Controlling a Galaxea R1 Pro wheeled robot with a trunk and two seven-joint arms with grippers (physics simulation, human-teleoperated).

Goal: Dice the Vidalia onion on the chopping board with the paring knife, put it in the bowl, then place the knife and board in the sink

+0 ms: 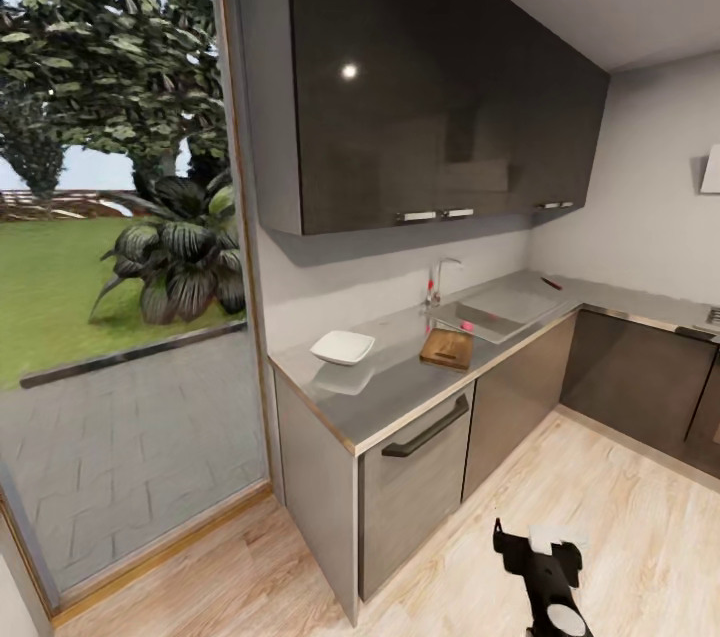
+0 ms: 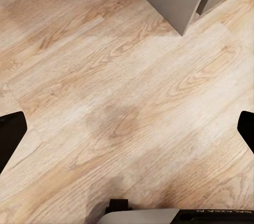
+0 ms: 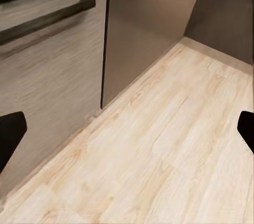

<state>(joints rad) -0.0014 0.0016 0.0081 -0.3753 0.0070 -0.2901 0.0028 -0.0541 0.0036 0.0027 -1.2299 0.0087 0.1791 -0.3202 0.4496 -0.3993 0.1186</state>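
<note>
Right tool (image 3: 127,129): fingertips stand far apart at the frame's two side edges, nothing between them, bare wood floor (image 3: 174,145) beneath and a handled cabinet front (image 3: 47,39) at upper left. Left tool (image 2: 127,129): likewise spread wide and empty over floor, with a cabinet corner (image 2: 174,2) at the top of frame. In the head view a dark arm part (image 1: 545,567) sits at lower right; which arm it belongs to cannot be told.

Beyond, centre frame, the counter (image 1: 400,387) carries the bowl (image 1: 342,347) at left, the chopping board (image 1: 447,348) just right of it, and the sink (image 1: 490,317) behind the board. A small reddish item (image 1: 551,283) beyond the sink may be the paring knife; too small to confirm.

Judgement: approach stage, no task item handled. Next move calls for closing on the sink. The onion cannot be made out; the basin interior is unclear from this angle.
</note>
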